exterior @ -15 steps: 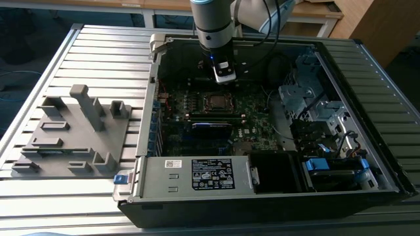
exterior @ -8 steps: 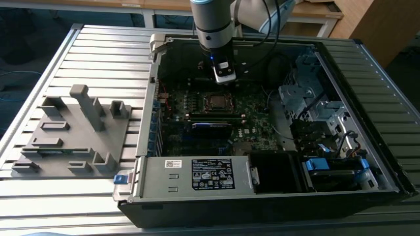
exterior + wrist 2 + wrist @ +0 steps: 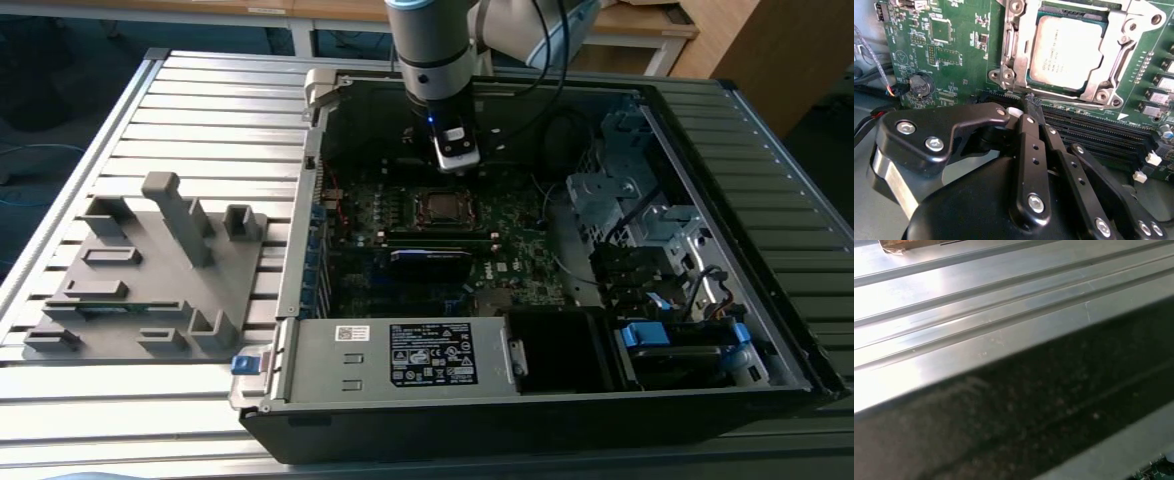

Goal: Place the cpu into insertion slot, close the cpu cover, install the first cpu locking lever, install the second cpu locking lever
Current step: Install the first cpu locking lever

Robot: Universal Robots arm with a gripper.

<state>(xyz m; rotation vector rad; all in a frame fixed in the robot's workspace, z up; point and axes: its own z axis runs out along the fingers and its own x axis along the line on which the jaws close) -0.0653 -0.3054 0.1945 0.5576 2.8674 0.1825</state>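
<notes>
Cpu, silver-grey, sits under closed cpu cover.

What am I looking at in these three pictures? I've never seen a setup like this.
A robot arm reaches into an open computer case lying on a ribbed metal table. The exterior view looks on from outside; both wrist views ride on the arm. The second wrist view looks past the black gripper, its fingers together and holding nothing, at the green motherboard. There the cpu already sits in the insertion slot, with the cpu cover closed around it. A grey fixture lies beside the case.
</notes>
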